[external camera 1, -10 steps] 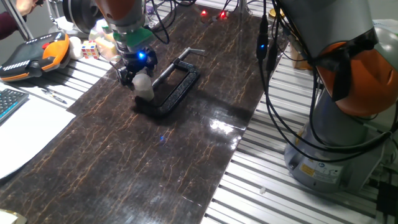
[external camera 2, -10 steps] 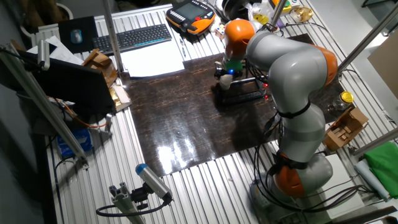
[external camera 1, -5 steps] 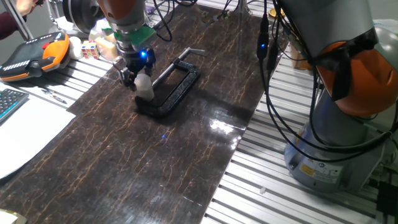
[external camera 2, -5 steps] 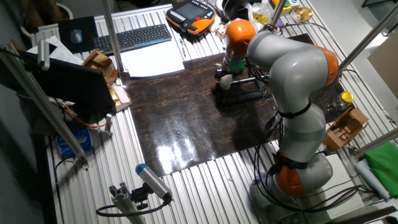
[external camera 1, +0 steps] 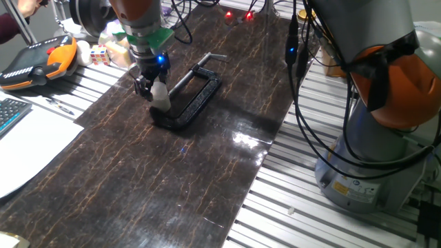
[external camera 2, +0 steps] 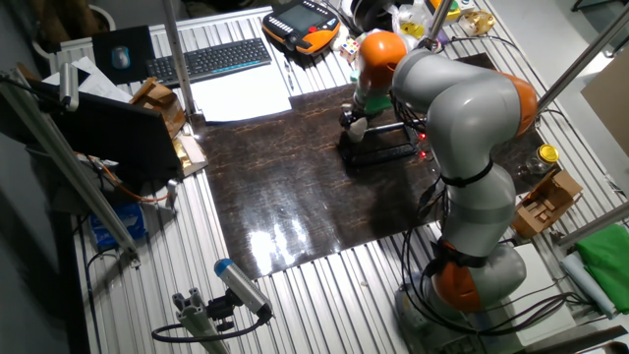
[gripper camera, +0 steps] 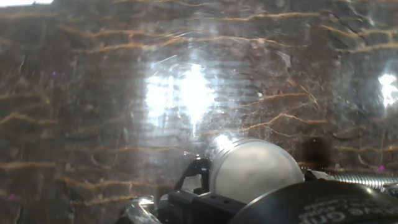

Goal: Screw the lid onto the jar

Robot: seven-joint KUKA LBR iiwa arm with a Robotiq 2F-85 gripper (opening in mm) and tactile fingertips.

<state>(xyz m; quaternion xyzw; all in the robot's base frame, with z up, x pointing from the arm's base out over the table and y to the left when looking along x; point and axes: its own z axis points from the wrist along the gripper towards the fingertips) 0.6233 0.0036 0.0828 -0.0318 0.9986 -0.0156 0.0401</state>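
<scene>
A small whitish jar (external camera 1: 162,101) stands on the dark mat against the near end of a black C-clamp (external camera 1: 196,95). The greyish-white lid (gripper camera: 256,169) sits on top of it and shows as a round flat disc low in the hand view. My gripper (external camera 1: 153,87) reaches down from above and is open around the lid, with dark fingers (gripper camera: 205,205) beside it. In the other fixed view the gripper (external camera 2: 356,119) covers most of the jar (external camera 2: 358,129). I cannot tell how far the lid is threaded on.
The clamp's screw (gripper camera: 364,179) lies just right of the jar. An orange teach pendant (external camera 1: 41,58), a small cube (external camera 1: 98,54) and white paper (external camera 1: 27,148) lie left of the mat. A keyboard (external camera 2: 206,61) and a yellow-lidded jar (external camera 2: 546,154) sit off the mat.
The gripper has turned a little about its vertical axis and its blue light has shifted. The whitish jar under it stays in the same spot by the clamp.
</scene>
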